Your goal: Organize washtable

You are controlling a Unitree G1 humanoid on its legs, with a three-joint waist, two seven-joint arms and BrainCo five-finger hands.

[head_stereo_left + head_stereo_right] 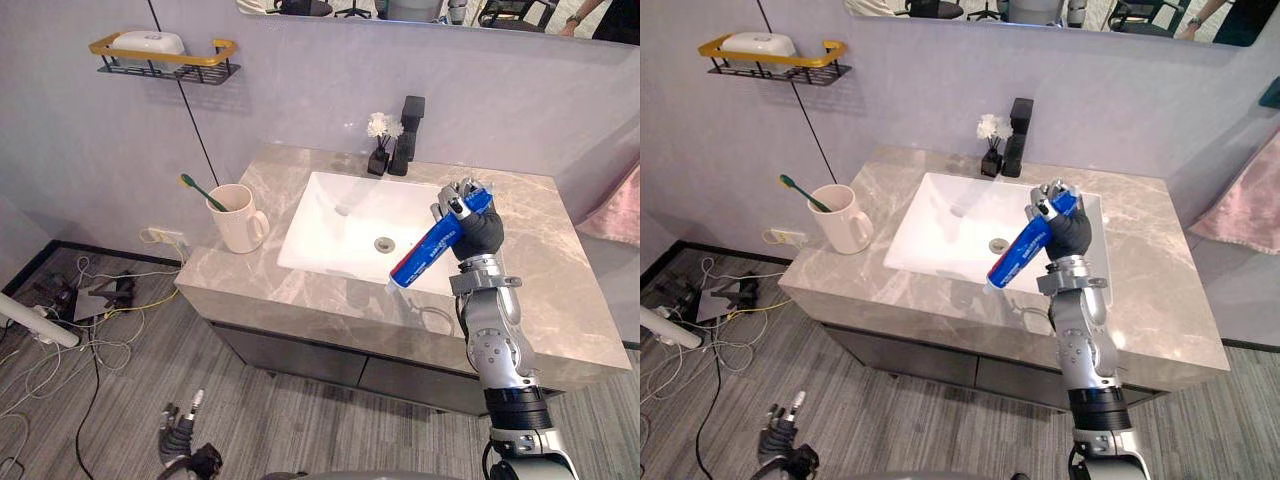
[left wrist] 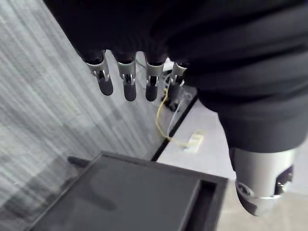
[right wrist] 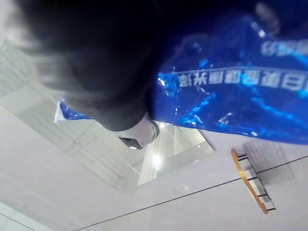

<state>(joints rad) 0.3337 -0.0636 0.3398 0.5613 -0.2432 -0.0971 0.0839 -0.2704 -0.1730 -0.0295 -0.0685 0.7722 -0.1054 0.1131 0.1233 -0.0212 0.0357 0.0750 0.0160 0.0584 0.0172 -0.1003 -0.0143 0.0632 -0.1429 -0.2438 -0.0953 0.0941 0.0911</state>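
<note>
A blue toothpaste tube point(image 1: 434, 243) with a red band and white cap is held slanting above the right side of the white sink point(image 1: 330, 225), cap end down; its blue body point(image 3: 231, 94) shows close up in the right wrist view. My right hand point(image 1: 472, 222) is shut on its upper end. A cream mug point(image 1: 237, 217) with a green toothbrush point(image 1: 201, 191) in it stands at the left end of the grey marble counter point(image 1: 560, 290). My left hand point(image 1: 183, 438) hangs low by the floor, its fingers point(image 2: 126, 79) straight and holding nothing.
A black tap point(image 1: 407, 134) and a small black vase of white flowers point(image 1: 380, 147) stand behind the sink. A gold-railed wall shelf point(image 1: 165, 55) holds a white soap dish. Loose cables point(image 1: 90, 300) lie on the floor at the left. A pink towel point(image 1: 618, 215) hangs at the right.
</note>
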